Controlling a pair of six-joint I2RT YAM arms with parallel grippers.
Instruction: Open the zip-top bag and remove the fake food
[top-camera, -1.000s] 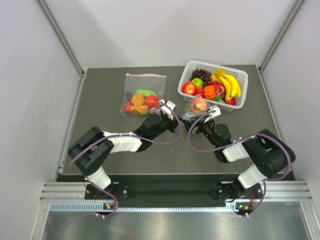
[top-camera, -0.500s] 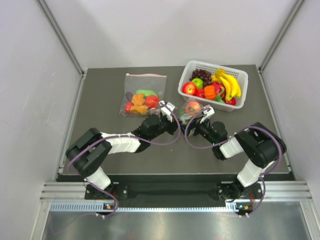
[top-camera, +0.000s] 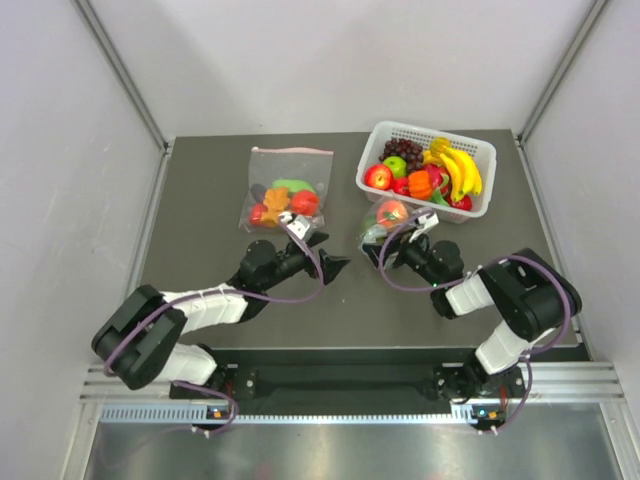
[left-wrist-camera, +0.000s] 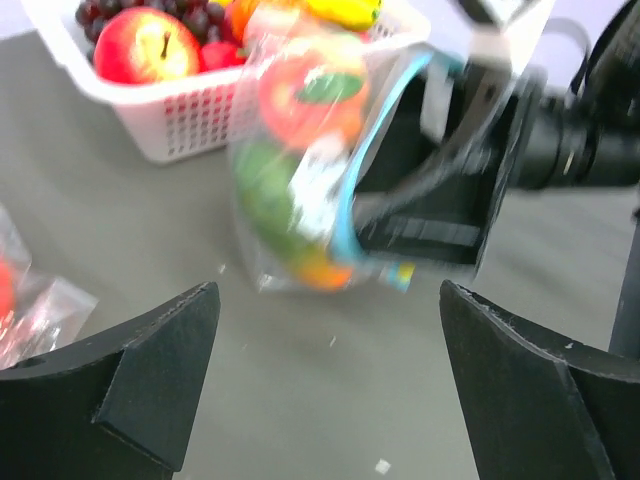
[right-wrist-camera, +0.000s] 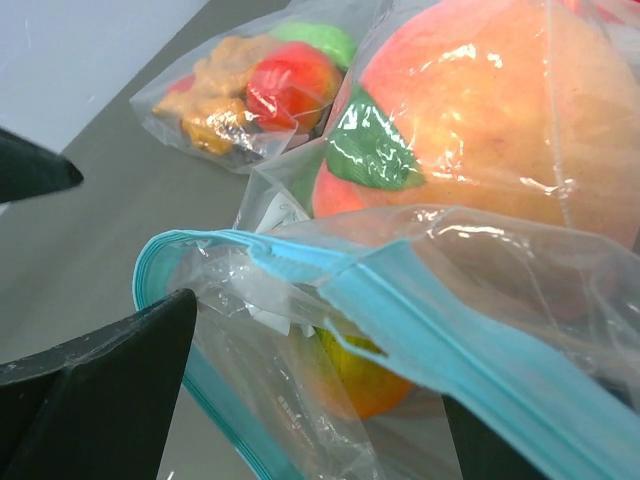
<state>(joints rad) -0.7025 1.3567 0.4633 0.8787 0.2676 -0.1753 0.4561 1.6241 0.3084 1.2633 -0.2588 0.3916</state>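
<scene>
**A:** Top external view first: where is the zip-top bag (top-camera: 388, 214)?

**B:** It is on the desk (top-camera: 200, 200), right of centre and just in front of the white basket (top-camera: 432, 131) of fruit. It sits at the tip of the right pincer (top-camera: 380, 240). The fake food (top-camera: 392, 210) is inside it, and a peach-red piece shows through the plastic.

**A:** How do that pincer's jaws stand?

**B:** They are spread wide. The right wrist view shows the teal zip strip (right-wrist-camera: 400, 300) crossing the gap between the two dark fingers (right-wrist-camera: 100, 400). The two sides of the strip stand apart, so the mouth is parted. Whether either finger presses on the plastic cannot be told. Behind the strip sits the peach-red piece with its green leaf (right-wrist-camera: 370, 145), and lower down an orange-yellow piece (right-wrist-camera: 355, 380).

**A:** And the left pincer (left-wrist-camera: 328, 300)?

**B:** It is also spread, with nothing between its fingers. It hovers over bare desk to the left of the bag, apart from it and pointing toward it. In the left wrist view the bag stands upright and blurred, its strip edge against the right pincer, with a green piece low inside.

**A:** What else is on the desk?

**B:** A larger clear bag (top-camera: 285, 190) with a pink-red strip lies flat at the far left of centre. It holds a brown gingerbread-shaped piece and some red and green pieces.
</scene>
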